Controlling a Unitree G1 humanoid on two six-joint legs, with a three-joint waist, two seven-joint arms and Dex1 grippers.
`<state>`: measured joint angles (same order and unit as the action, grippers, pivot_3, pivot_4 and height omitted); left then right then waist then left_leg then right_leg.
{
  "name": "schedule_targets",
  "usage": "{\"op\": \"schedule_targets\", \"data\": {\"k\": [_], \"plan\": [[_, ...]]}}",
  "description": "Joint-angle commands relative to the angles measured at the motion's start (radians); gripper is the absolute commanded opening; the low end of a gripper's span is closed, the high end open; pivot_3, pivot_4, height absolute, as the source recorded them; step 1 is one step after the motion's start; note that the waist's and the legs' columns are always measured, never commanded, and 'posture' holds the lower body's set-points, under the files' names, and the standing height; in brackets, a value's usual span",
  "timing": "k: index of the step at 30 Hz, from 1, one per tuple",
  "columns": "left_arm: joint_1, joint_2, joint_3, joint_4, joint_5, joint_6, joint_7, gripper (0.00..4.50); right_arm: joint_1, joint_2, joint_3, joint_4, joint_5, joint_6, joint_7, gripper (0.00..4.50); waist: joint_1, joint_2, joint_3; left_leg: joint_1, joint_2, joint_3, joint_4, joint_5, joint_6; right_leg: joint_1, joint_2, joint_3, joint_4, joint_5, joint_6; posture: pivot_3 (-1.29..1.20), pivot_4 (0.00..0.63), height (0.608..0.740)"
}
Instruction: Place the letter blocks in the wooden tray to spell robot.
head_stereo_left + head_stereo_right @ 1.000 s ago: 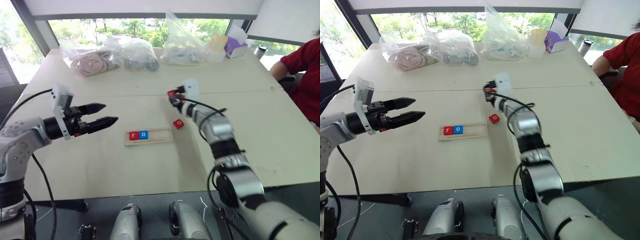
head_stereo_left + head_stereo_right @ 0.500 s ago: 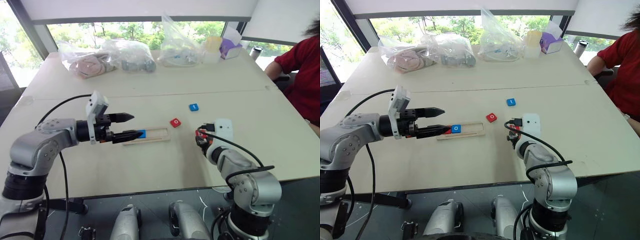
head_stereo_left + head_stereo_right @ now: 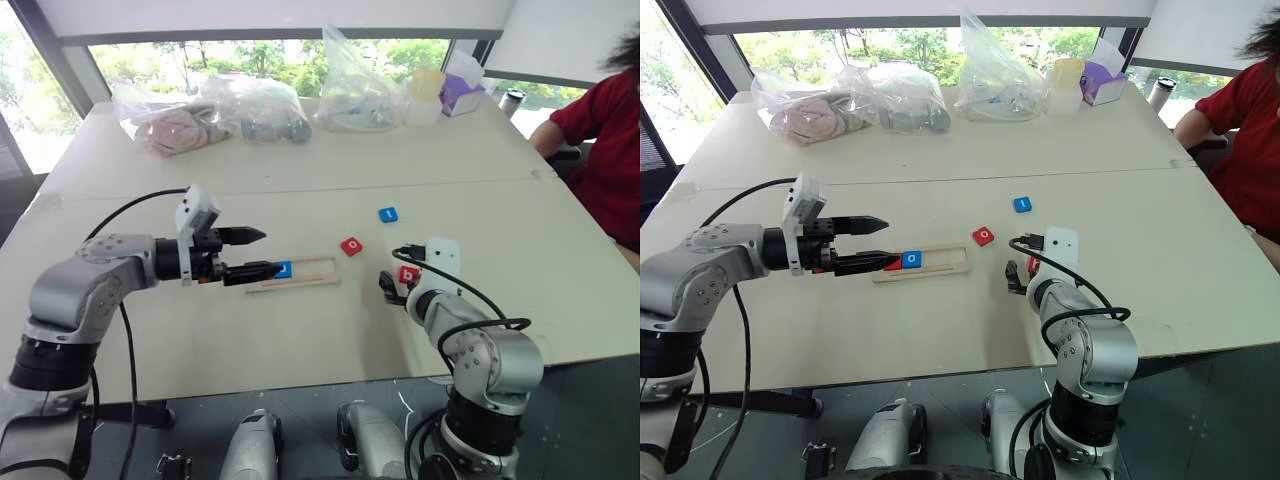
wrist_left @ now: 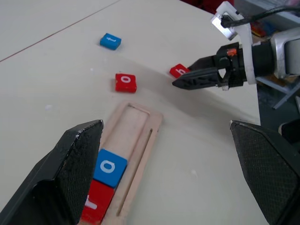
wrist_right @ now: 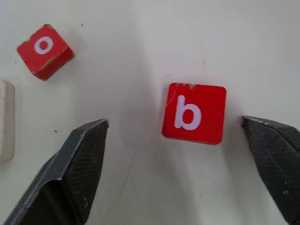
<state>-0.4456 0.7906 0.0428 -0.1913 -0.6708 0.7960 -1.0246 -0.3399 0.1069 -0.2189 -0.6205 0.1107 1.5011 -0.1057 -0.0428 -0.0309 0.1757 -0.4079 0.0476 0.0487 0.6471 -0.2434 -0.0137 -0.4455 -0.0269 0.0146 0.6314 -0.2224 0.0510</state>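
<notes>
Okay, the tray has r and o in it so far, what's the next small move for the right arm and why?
Probably close the right end effector on the b block. It lies flat on the table between the open fingers, unheld, and b is the next letter after the r and blue o already in the tray.

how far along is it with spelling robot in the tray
Two of five are in: the red r and blue o sit at one end of the wooden tray. The right gripper is open, with the red b lying flat on the table between its fingers, not held. The red o and blue t wait loose on the table. The left gripper hangs open over the tray's filled end.
</notes>
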Motion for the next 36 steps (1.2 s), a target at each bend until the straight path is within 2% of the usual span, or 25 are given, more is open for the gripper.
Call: {"op": "schedule_targets", "data": {"k": [1, 3, 5, 7, 8, 11, 15, 18, 22, 31, 34, 36], "plan": [[-0.028, 0.027, 0.035, 0.01, -0.005, -0.014, -0.028, 4.5, -0.094, -0.144, -0.001, -0.109, 0.044, 0.074, 0.088, 4.44, 0.0, 0.001, 0.001, 0.0, 0.0, 0.0, 0.0, 0.0, 0.0, 0.0, 0.0, 0.0, 0.0, 0.0, 0.0, 0.0, 0.15, 0.74], [-0.045, 0.055, 0.034, 0.008, -0.02, -0.006, -0.077, 4.5, -0.16, -0.337, -0.013, -0.105, 0.141, 0.027, 0.267, 4.44, 0.001, 0.003, 0.003, -0.001, -0.001, 0.001, 0.001, 0.0, 0.0, -0.001, -0.001, 0.0, 0.0, 0.0, 0.0, 0.0, 0.15, 0.74], [-0.049, 0.08, 0.014, -0.014, -0.026, -0.004, -0.127, 4.5, -0.162, -0.482, -0.005, -0.06, 0.232, -0.073, 0.443, 4.44, 0.0, 0.002, 0.003, -0.001, -0.002, 0.001, 0.001, 0.0, 0.0, 0.0, -0.002, 0.001, -0.002, 0.0, 0.0, 0.0, 0.15, 0.74], [-0.05, 0.093, -0.014, -0.047, -0.016, -0.014, -0.151, 4.5, -0.091, -0.717, 0.101, 0.021, 0.273, -0.245, 0.695, 4.44, 0.001, 0.001, 0.003, -0.001, -0.003, 0.001, -0.001, -0.001, 0.002, 0.002, -0.001, 0.0, -0.004, -0.001, 0.002, 0.0, 0.15, 0.74], [-0.052, 0.092, -0.021, -0.061, -0.01, -0.018, -0.149, 4.5, -0.067, -0.8, 0.135, 0.082, 0.271, -0.333, 0.782, 4.44, 0.003, 0.001, 0.003, 0.0, -0.004, 0.001, -0.002, -0.001, 0.002, 0.002, -0.001, 0.0, -0.004, -0.003, 0.004, 0.0, 0.15, 0.74], [-0.061, 0.079, -0.021, -0.127, -0.029, 0.008, -0.12, 4.5, -0.081, -0.926, 0.221, 0.385, 0.197, -0.654, 0.959, 4.44, 0.0, 0.0, 0.004, -0.001, -0.005, 0.002, -0.002, -0.003, 0.005, 0.002, -0.001, 0.0, -0.004, -0.005, 0.004, 0.0, 0.15, 0.74], [-0.038, 0.065, -0.01, -0.191, -0.062, 0.045, -0.087, 4.5, -0.12, -0.952, 0.3, 0.639, 0.155, -0.998, 1.17, 4.44, -0.004, 0.0, 0.004, 0.0, -0.005, 0.004, 0.0, -0.003, 0.006, 0.002, 0.001, 0.003, -0.002, -0.004, 0.006, 0.0, 0.15, 0.74], [-0.002, 0.066, -0.003, -0.215, -0.071, 0.057, -0.068, 4.5, -0.159, -0.94, 0.343, 0.787, 0.117, -1.151, 1.256, 4.44, -0.002, 0.0, 0.004, 0.001, -0.005, 0.003, 0.0, -0.003, 0.006, 0.002, 0.002, 0.003, 0.0, -0.005, 0.006, 0.0, 0.15, 0.74], [0.033, 0.074, 0.023, -0.223, -0.081, 0.063, -0.041, 4.5, -0.194, -0.913, 0.373, 0.897, 0.077, -1.252, 1.3, 4.44, 0.001, 0.0, 0.004, 0.001, -0.004, 0.003, 0.002, -0.003, 0.006, 0.002, 0.003, 0.002, 0.001, -0.004, 0.006, 0.0, 0.15, 0.74], [0.068, 0.068, 0.045, -0.236, -0.094, 0.06, 0.001, 4.5, -0.202, -0.864, 0.358, 0.998, 0.057, -1.295, 1.299, 4.44, 0.005, 0.0, 0.004, 0.001, -0.005, 0.004, 0.003, -0.003, 0.005, 0.002, 0.001, 0.003, 0.001, -0.003, 0.003, 0.0, 0.15, 0.74], [0.066, 0.072, 0.043, -0.229, -0.093, 0.056, -0.001, 4.5, -0.193, -0.861, 0.355, 1.005, 0.062, -1.299, 1.307, 3.63, 0.005, 0.0, 0.004, 0.001, -0.005, 0.003, 0.003, -0.003, 0.005, 0.002, 0.001, 0.003, 0.001, -0.003, 0.003, 0.0, 0.15, 0.74], [0.061, 0.073, 0.041, -0.224, -0.091, 0.055, -0.002, 4.5, -0.192, -0.858, 0.353, 1.01, 0.059, -1.306, 1.303, 2.65, 0.005, 0.0, 0.004, 0.001, -0.005, 0.003, 0.003, -0.003, 0.005, 0.002, 0.001, 0.003, 0.001, -0.003, 0.003, 0.0, 0.15, 0.74]]}}
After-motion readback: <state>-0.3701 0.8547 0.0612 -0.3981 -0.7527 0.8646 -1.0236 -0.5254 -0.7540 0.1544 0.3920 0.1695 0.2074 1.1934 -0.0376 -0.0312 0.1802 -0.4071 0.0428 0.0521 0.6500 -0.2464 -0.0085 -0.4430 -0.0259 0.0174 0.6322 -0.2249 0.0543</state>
